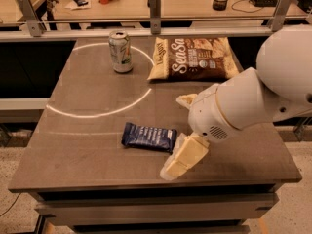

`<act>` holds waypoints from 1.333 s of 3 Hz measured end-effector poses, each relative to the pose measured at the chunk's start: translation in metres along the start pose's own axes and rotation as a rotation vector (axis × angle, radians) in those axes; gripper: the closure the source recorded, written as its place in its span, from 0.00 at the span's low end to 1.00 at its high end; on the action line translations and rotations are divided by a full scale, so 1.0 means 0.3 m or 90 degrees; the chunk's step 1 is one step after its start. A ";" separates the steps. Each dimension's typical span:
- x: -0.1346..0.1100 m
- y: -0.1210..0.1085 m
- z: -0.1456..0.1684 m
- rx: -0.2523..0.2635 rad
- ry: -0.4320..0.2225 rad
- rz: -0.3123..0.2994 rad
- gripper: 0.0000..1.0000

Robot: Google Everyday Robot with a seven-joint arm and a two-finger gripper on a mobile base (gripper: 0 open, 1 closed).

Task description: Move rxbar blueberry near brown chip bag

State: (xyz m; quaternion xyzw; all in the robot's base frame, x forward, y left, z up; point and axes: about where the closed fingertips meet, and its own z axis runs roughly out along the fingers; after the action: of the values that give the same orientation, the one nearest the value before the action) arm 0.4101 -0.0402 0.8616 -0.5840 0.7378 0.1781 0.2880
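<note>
the hand hangs over the front right of the desk, just right of the rxbar blueberry. the white arm covers the place where its two spread fingers join (only the cream tips show). the lower finger overlaps the bar's right end, so contact there cannot be told. the arm runs off the right edge and hides the lower right corner of the brown chip bag. the bar's pale lettering and the print on the can are too small to read. the desk's base is cut off at the bottom edge.
</note>
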 end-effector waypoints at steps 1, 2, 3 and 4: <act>-0.027 -0.008 0.062 -0.014 -0.010 -0.023 0.00; -0.044 -0.016 0.120 -0.027 -0.017 -0.037 0.00; -0.036 -0.030 0.172 -0.045 -0.021 -0.029 0.00; -0.023 -0.039 0.205 -0.054 -0.015 -0.014 0.00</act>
State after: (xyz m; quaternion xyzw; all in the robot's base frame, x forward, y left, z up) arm 0.4357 -0.0009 0.8193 -0.6018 0.7193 0.2131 0.2739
